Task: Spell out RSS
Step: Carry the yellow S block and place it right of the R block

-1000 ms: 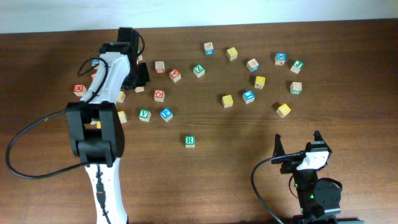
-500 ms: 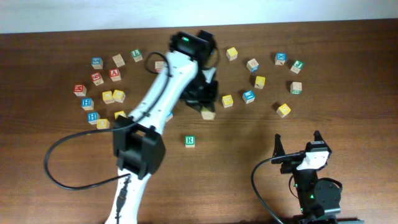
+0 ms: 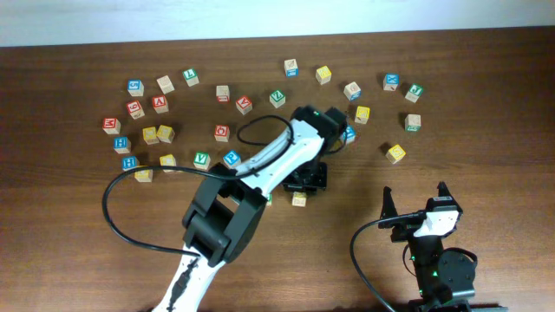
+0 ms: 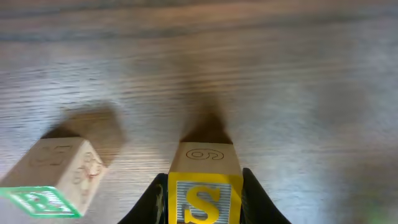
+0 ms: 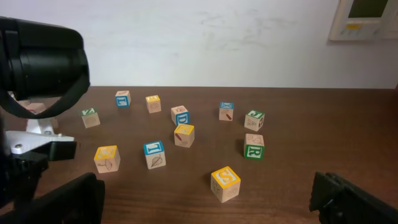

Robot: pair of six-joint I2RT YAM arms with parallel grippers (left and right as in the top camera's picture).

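— What does your left side hold?
— My left gripper is clamped on the first S cube, one finger on each side face. I cannot tell whether it is lifted or set down.
— Where from the R cube?
— To the R's right, with a clear gap. I judge it should end up just beside the R, in the same row.
— The other S?
— The second S cube is well apart from the R and nearer my right gripper, which is spread wide and empty.
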